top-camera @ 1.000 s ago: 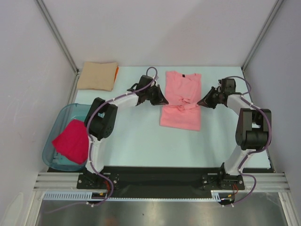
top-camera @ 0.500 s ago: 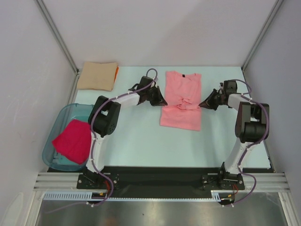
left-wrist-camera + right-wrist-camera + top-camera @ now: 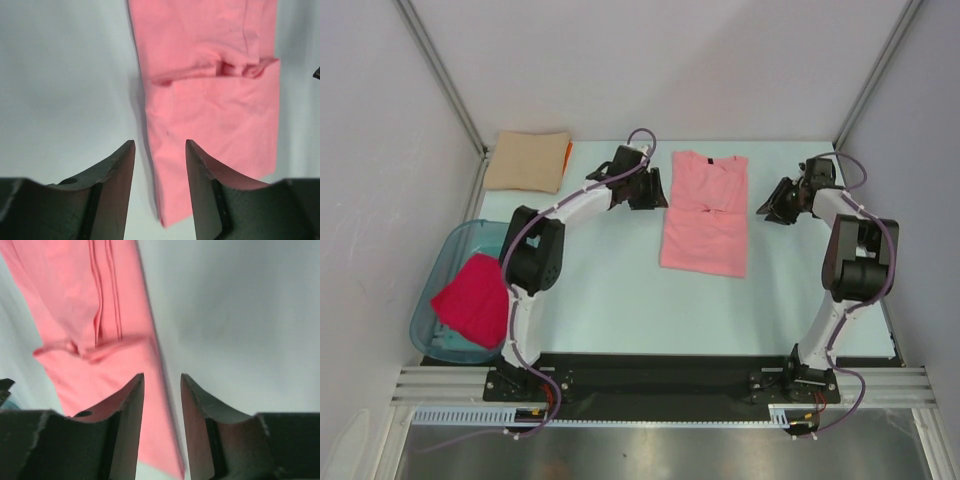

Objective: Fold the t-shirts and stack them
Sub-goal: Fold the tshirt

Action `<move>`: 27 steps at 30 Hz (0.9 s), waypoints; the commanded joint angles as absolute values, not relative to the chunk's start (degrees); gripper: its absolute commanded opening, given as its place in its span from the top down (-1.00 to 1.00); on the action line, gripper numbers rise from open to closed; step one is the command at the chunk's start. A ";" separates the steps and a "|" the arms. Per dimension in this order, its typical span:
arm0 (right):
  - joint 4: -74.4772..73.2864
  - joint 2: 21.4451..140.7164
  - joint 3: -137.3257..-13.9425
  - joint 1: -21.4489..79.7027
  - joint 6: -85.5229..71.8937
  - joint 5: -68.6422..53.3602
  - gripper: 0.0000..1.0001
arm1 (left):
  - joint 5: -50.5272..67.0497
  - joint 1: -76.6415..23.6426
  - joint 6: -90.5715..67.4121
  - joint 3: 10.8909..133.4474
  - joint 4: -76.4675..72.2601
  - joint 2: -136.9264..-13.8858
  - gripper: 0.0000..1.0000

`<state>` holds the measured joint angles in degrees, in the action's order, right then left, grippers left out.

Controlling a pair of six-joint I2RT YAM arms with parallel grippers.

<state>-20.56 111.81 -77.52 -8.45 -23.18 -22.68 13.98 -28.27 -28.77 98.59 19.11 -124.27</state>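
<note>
Salmon-pink t-shirt (image 3: 705, 225), dark label (image 3: 709, 156) unreadable, between left tool (image 3: 657, 198) and right tool (image 3: 768, 208), both spread.

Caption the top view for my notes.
Left fingers and right fingers flank the pink shirt; tan shirt back left, crimson shirt in tub.
</note>
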 commanded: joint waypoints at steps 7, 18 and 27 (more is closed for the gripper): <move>-9.36 86.84 -55.47 2.81 -27.48 -19.99 0.13 | 21.00 -33.66 -30.23 79.72 3.62 -109.95 0.13; -0.79 93.69 -43.87 2.99 -30.24 -36.84 0.77 | 25.32 -35.95 -33.14 73.66 -2.82 -114.61 0.25; -8.69 86.68 -36.91 -6.41 -25.76 -29.03 0.79 | 15.48 -35.59 -27.08 69.26 6.59 -112.69 0.25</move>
